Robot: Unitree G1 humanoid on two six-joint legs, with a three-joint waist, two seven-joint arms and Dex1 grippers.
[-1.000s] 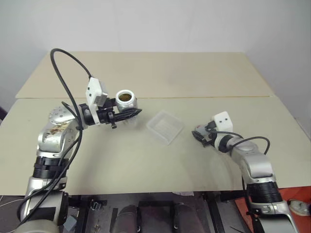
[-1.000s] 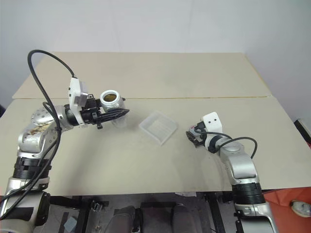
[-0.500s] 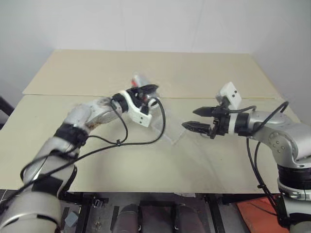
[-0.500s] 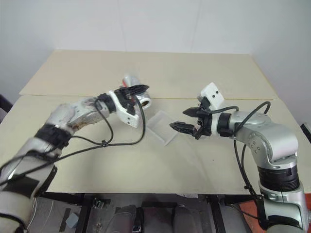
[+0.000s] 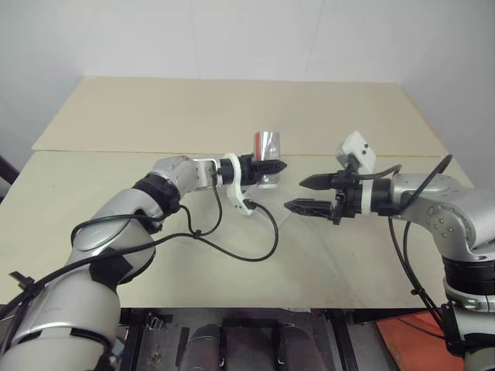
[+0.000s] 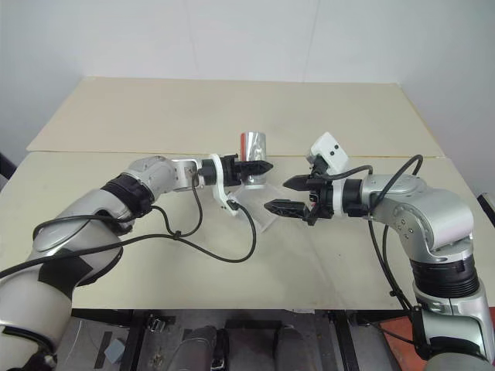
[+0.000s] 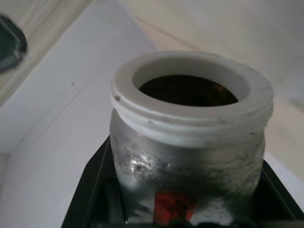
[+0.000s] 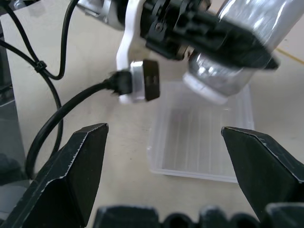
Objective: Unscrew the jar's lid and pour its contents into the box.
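Observation:
My left gripper [image 5: 275, 165] is shut on the jar [image 5: 270, 144], a clear cylinder with a red stripe. The jar has no cap on it and hangs with its white-rimmed mouth [image 8: 205, 91] turned down, just above the box [image 8: 199, 147], a shallow translucent tray on the table. Something dark brown fills the view inside the mouth. My right gripper [image 5: 295, 193] is open and holds nothing. It hovers to the right of the box, fingertips pointing at it. I cannot make out the lid.
A black cable [image 5: 232, 247] loops from the left wrist across the beige table [image 5: 155, 116] in front of the box. A seam [image 5: 116, 151] crosses the tabletop behind the arms. A dark rounded object [image 7: 9, 42] lies at the edge of the left wrist view.
The left arm swung right and rolled the jar from mouth-up to mouth-down over the box. The right gripper lifted off the table and came in beside the box, still open.

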